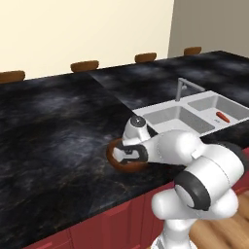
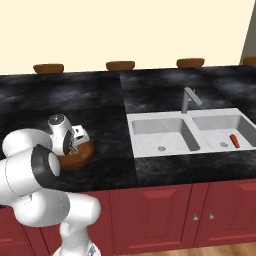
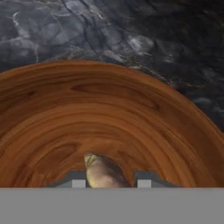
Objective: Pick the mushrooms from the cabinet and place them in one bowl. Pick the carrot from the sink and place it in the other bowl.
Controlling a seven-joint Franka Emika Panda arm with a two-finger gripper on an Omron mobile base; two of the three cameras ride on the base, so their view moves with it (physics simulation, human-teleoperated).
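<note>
The arm bends low over the dark marbled table [image 1: 53,131], and its hand [image 3: 108,180] hangs just above the inside of the reddish-brown bowl [image 3: 109,113], which sits near the table's front edge. In the hand view a tan mushroom [image 3: 103,173] sits between the two dark fingertips [image 3: 75,180], which are pinching it; its rounded end points toward 12 o'clock and it is low inside the bowl, though whether it touches the wooden floor of the bowl cannot be told. From the left base view the bowl [image 1: 119,158] shows as a brown rim at about 8 o'clock from the wrist, mostly hidden by the white arm; from the right base view the bowl [image 2: 80,152] lies at about 4 o'clock from the wrist, and the hand [image 2: 73,147] dips into it. The sink [image 2: 165,131] lies well apart from the bowl, at its 3 o'clock in the right base view, with a grey faucet [image 2: 189,99] standing at the back between the two basins. The carrot [image 2: 233,141] lies in the right basin, near its right wall, tilted; in the left base view the carrot [image 1: 222,116] rests in the far basin of the sink [image 1: 170,119]. Red drawers [image 2: 165,215] run below the table front, and brown seats [image 2: 120,65] line its far edge.
</note>
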